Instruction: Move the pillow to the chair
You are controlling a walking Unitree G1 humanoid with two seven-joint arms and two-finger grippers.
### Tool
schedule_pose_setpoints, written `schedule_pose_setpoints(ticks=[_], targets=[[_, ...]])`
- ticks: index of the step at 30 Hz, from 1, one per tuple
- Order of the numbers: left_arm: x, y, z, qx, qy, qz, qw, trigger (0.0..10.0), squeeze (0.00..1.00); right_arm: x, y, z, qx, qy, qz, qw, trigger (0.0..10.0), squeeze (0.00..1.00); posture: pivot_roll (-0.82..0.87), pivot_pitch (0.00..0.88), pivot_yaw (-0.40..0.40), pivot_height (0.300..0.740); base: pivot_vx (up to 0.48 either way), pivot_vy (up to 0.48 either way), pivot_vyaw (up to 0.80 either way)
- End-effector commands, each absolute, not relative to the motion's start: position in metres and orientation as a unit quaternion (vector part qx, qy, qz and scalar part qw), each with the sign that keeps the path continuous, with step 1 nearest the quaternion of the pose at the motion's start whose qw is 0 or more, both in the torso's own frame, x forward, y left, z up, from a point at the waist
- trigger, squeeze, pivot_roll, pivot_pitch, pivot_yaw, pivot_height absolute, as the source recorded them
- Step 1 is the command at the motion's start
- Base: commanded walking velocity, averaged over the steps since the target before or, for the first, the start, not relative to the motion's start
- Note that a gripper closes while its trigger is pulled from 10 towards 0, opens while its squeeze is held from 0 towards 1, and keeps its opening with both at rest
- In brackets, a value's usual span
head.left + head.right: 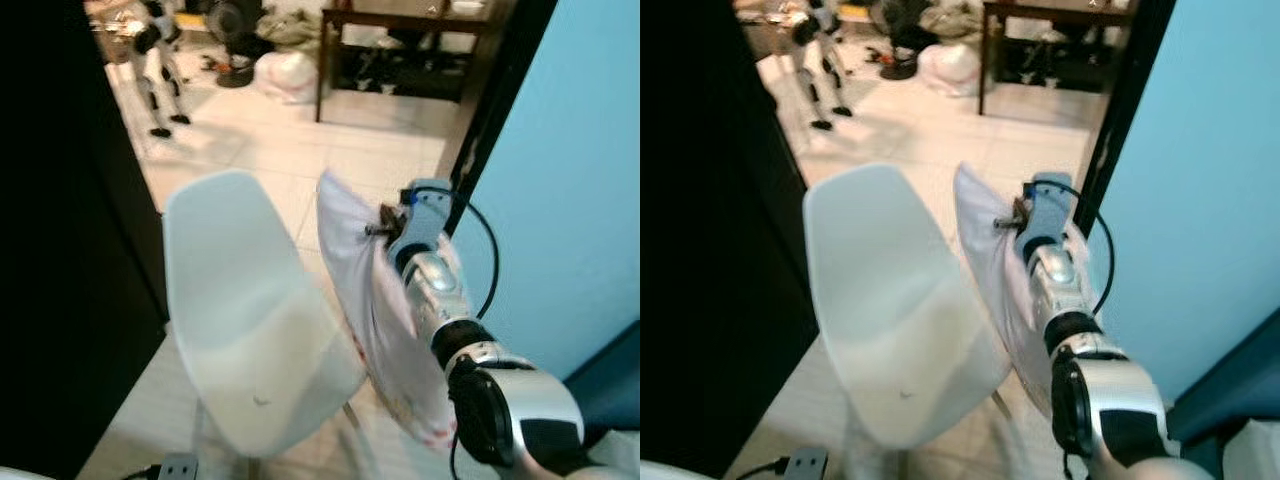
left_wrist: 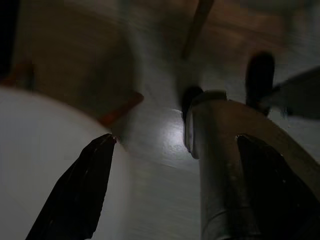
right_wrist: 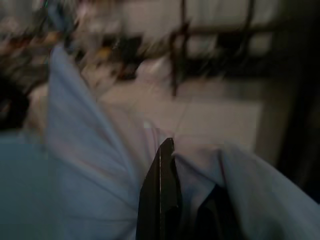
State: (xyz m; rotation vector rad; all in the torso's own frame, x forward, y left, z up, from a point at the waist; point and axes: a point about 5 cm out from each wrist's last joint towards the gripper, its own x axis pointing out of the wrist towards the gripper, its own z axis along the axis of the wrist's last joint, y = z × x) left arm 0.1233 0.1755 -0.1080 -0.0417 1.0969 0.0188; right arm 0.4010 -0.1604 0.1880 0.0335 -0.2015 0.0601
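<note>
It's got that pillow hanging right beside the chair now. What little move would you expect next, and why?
Probably a short swing of the right gripper toward the robot's left, over the seat of the white moulded plastic chair. The gripper is pinching the white fabric pillow near its top edge, and the pillow hangs beside the chair's right side, not above the seat, so releasing now would likely drop it on the floor.

A white pillow [image 1: 375, 300] faintly marked with red is seen beside a white chair [image 1: 250, 330], a light blue wall [image 1: 570, 180] and pale floor tiles [image 1: 290, 150].
</note>
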Motion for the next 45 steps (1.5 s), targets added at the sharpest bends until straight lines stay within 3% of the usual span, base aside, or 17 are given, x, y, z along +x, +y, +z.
schedule_pose_setpoints(ticks=[1, 10, 16, 18, 25, 45], targets=[[0.11, 0.171, -0.113, -0.026, 0.546, 0.002, 0.837, 10.0, 0.0, 0.404, -0.147, 0.242, -0.009, -0.222, 0.052, 0.974, 10.0, 0.0, -0.02, 0.046, -0.034, 0.74, 0.48, 0.0, 0.0], [0.109, 0.17, -0.113, -0.03, 0.546, 0.003, 0.837, 10.0, 0.0, 0.401, -0.107, 0.251, -0.021, -0.253, 0.143, 0.957, 10.0, 0.0, -0.01, 0.039, -0.043, 0.74, 0.059, 0.0, 0.0], [0.107, 0.169, -0.114, -0.031, 0.549, -0.006, 0.835, 10.0, 0.0, 0.377, -0.037, 0.208, -0.005, -0.187, 0.355, 0.916, 10.0, 0.0, -0.02, 0.039, -0.043, 0.74, 0.0, -0.167, 0.0], [0.106, 0.169, -0.114, -0.03, 0.551, -0.007, 0.834, 10.0, 0.0, 0.371, -0.026, 0.192, -0.025, -0.157, 0.384, 0.91, 10.0, 0.0, -0.02, 0.04, -0.043, 0.74, 0.0, -0.433, 0.0], [0.106, 0.168, -0.114, -0.043, 0.55, 0.002, 0.834, 10.0, 0.0, 0.37, -0.028, 0.157, -0.064, -0.061, 0.361, 0.928, 10.0, 0.0, -0.02, 0.047, -0.045, 0.74, 0.0, -0.216, 0.0], [0.106, 0.163, -0.114, -0.044, 0.55, 0.0, 0.834, 10.0, 0.0, 0.353, -0.023, 0.114, -0.022, 0.036, 0.388, 0.921, 10.0, 0.0, -0.02, 0.053, -0.054, 0.74, 0.0, 0.0, 0.0]])
